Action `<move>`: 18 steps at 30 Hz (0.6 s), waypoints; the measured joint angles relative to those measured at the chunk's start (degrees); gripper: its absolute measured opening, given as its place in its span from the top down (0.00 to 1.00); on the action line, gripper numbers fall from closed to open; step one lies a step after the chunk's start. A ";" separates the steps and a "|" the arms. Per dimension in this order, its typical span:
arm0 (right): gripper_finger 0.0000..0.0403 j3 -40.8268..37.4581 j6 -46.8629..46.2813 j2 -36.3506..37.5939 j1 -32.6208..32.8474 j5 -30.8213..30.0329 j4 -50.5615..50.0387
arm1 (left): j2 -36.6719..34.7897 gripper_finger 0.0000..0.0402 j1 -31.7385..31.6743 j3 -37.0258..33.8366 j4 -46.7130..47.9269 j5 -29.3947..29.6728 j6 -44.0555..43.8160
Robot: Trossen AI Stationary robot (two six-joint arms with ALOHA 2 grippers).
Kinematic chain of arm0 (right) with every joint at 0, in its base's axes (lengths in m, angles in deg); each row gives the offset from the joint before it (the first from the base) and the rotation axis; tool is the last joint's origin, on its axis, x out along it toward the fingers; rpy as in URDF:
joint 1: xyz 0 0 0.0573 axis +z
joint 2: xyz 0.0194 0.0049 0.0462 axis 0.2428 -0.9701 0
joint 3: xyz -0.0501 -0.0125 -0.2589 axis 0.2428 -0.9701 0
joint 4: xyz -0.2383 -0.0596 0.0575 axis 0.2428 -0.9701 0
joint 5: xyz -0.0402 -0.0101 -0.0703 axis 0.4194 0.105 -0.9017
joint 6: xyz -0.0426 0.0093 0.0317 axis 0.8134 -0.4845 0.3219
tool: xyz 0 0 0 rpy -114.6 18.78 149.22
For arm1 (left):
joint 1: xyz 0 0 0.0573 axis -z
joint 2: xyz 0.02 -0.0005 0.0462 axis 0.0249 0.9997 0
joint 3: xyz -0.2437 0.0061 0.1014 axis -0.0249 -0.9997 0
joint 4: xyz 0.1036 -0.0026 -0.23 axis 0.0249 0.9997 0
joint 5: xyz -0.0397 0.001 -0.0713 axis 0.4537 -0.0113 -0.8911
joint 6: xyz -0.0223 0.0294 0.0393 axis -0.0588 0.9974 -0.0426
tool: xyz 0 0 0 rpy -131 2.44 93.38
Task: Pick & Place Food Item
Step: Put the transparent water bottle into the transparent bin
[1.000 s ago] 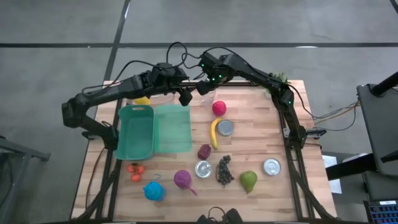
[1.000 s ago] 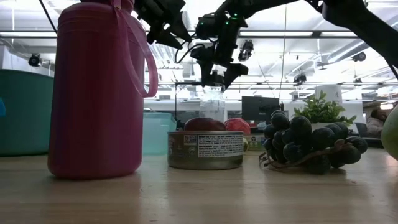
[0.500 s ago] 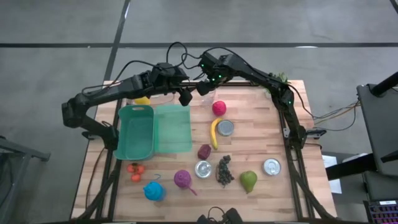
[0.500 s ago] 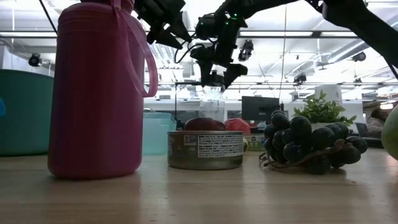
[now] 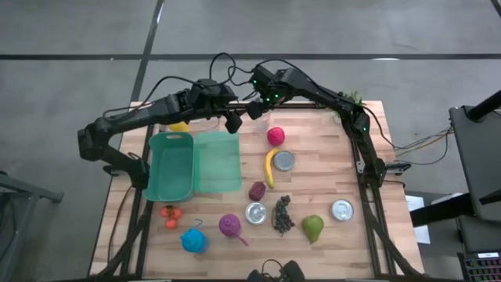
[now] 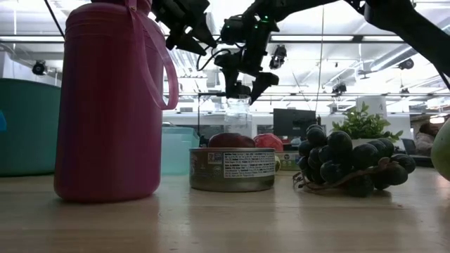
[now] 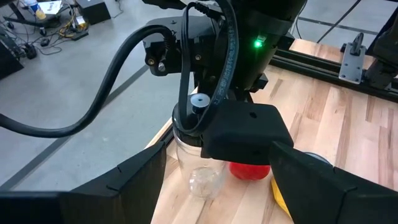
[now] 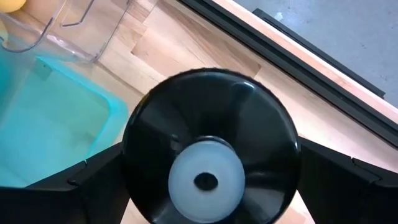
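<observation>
Hovering right gripper (image 6: 244, 86), jaws spread, over clear jar's (image 7: 198, 167) black lid (image 8: 210, 163); seemingly rigid, slippery, best gripped at lid.

bin (image 5: 172, 166) teal | banana (image 5: 268, 168) yellow | pear (image 5: 313, 228) green | jug (image 6: 109, 98) magenta | grapes (image 6: 348, 163) dark

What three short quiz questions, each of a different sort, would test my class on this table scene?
1. True or false: the banana lies inside the teal bin.
2. Which item stands right under the right gripper? A) clear jar with a black lid B) pear C) grapes
3. Fill in: nearest the low camera stands a pink ____.

Key: 1 false; 2 A; 3 jug.
</observation>
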 joint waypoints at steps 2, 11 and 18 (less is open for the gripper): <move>0.06 0.00 0.01 0.00 0.00 0.00 0.00 | 0.00 0.28 -0.01 0.00 -0.01 0.00 0.00; 0.06 0.44 0.01 0.11 0.00 0.02 -0.72 | 0.00 0.28 -0.02 0.00 -0.01 0.00 -0.17; 0.06 0.44 0.01 0.97 0.04 0.41 -1.36 | 0.00 0.28 -0.02 0.00 0.00 0.00 -0.15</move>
